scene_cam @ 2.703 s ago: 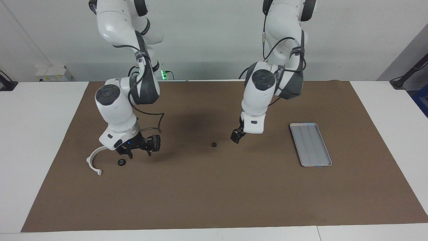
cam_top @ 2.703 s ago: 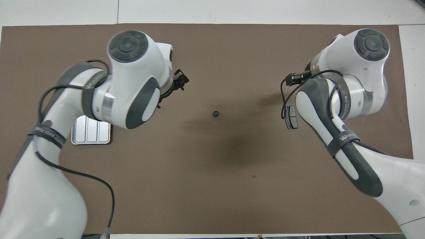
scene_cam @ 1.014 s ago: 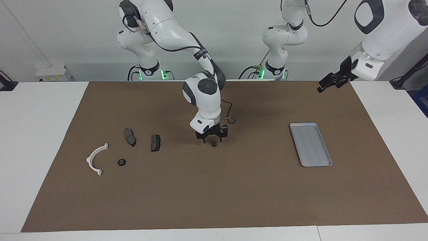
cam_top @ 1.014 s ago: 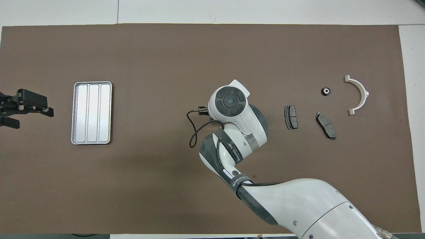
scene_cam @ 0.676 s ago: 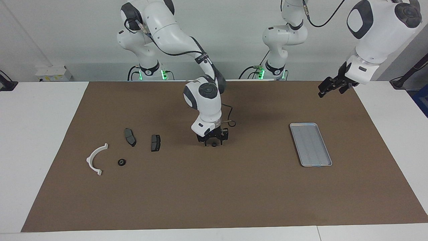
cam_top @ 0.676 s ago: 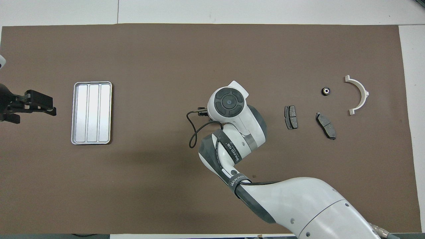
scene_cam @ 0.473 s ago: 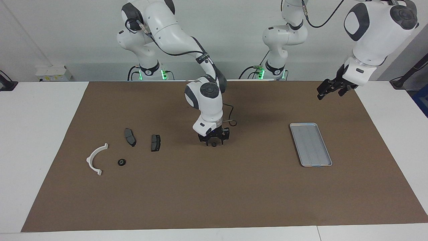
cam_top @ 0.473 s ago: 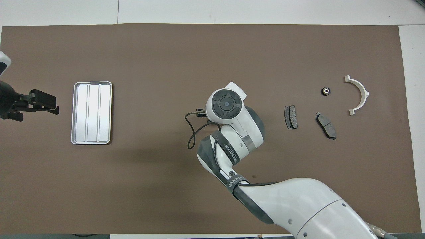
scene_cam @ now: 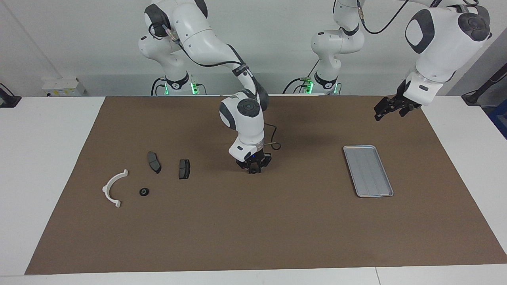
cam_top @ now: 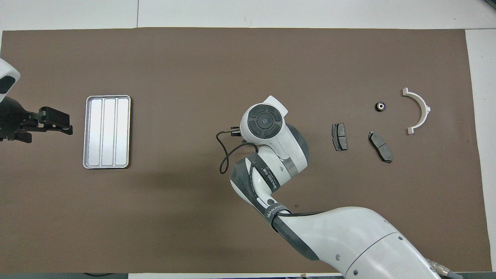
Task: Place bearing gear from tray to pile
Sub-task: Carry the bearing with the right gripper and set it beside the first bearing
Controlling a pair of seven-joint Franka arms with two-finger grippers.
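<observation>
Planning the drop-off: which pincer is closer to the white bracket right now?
Right. The right pincer is low at mid-mat, shut on a small black gear, with the brake pads between it and the white bracket. The left pincer hangs past the tray.

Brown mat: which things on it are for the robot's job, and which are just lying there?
For the job:
- small black bearing gear, with the right gripper shut on it
- silver-grey ridged metal tray
- pile: white half-ring plastic bracket, two dark grey brake-pad pieces, second small black gear

Just there:
- brown mat
- white table
- left gripper, waiting over the mat
</observation>
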